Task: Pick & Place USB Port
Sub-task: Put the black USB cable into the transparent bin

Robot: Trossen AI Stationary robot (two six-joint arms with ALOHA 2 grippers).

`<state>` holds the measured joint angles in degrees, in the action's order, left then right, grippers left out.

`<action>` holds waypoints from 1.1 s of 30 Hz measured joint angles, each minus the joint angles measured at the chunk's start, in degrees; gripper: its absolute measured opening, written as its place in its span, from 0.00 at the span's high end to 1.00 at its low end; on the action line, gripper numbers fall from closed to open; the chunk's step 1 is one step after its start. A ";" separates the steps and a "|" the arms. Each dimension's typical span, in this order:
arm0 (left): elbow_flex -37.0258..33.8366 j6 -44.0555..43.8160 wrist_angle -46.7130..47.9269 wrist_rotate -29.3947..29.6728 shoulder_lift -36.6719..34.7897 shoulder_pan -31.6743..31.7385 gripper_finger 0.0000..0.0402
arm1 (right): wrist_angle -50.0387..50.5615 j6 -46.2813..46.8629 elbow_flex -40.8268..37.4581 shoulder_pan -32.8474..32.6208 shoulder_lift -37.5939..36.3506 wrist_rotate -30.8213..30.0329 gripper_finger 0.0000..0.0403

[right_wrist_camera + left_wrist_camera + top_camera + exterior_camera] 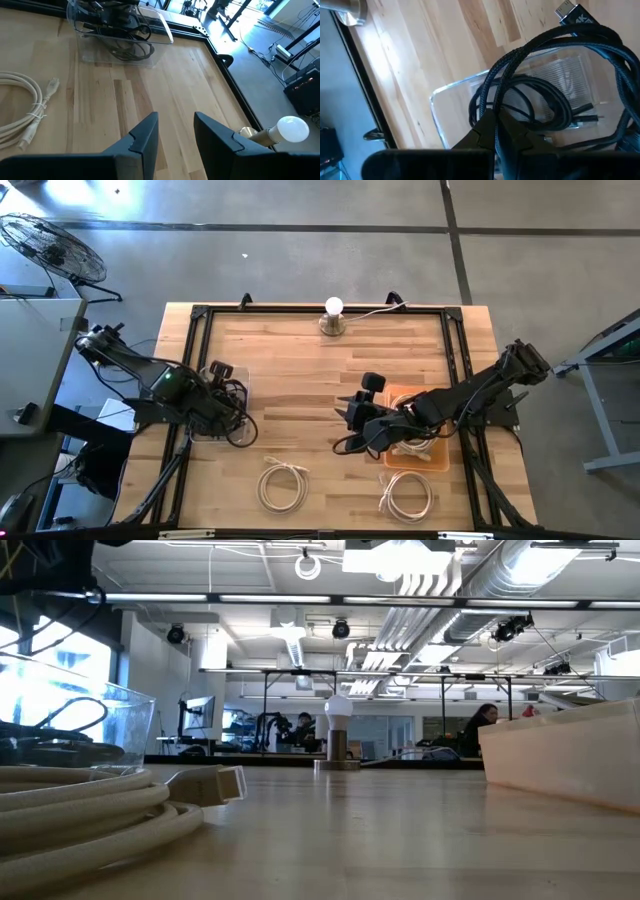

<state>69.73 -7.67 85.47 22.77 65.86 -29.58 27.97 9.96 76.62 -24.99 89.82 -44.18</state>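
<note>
Wrist views alone show left gripper (496, 131) clenched on black cable (540, 95) over clear bin (451, 96), right gripper (175, 131) fingers apart w/ nothing between, wood table (300, 370) beyond.

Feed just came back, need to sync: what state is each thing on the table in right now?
Left end effector: shut on black cable.
Black cable: partly in clear bin.
Clear bin: upright, holds cables.
Right end effector: open, empty, above the wood.
Left white cable: coiled on table.
Right white cable: coiled.
Bulb: not lit.
</note>
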 joint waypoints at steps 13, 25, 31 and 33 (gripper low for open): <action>-6.51 -1.52 -0.14 -1.67 -0.01 0.02 1.00 | 0.02 0.02 0.00 -0.15 0.00 0.86 0.71; -11.20 -2.58 0.17 1.88 -0.01 0.00 0.93 | 0.04 0.02 0.00 -0.15 0.00 0.89 0.71; -11.20 -6.59 0.27 6.60 -0.01 0.00 0.84 | 0.04 0.02 0.00 -0.15 0.00 0.89 0.71; -11.20 -6.87 0.26 6.63 -0.01 0.00 0.80 | 0.04 0.02 0.00 -0.15 0.00 0.89 0.71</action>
<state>58.52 -14.54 85.73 29.40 65.84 -29.58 28.01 9.98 76.62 -25.15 89.82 -43.29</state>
